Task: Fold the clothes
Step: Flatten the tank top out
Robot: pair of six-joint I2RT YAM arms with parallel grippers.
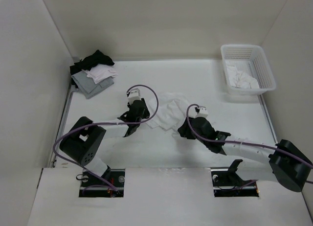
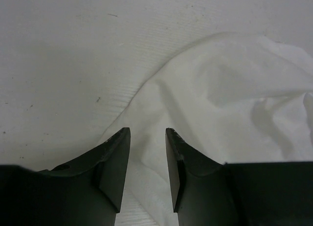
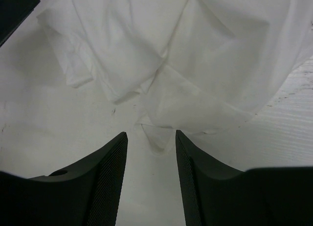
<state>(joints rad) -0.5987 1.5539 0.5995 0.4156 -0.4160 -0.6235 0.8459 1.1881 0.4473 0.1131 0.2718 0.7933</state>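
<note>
Garment point(image 1: 168, 111) underlies half-open left end effector point(image 2: 147, 131) and right end effector point(image 3: 151, 133).

Clothes point(image 1: 168, 112): plain white, no print, pale grey shading in the creases. Table point(image 1: 205, 84): white, faint ribbed grain. Left gripper point(image 2: 147, 133) and right gripper point(image 3: 151, 135): matte black, the right one's inner faces finely cross-hatched. Cables point(image 1: 145, 86): purple. Basket point(image 1: 265, 72): white lattice. Heap point(image 1: 93, 72): black, grey, white.
</note>
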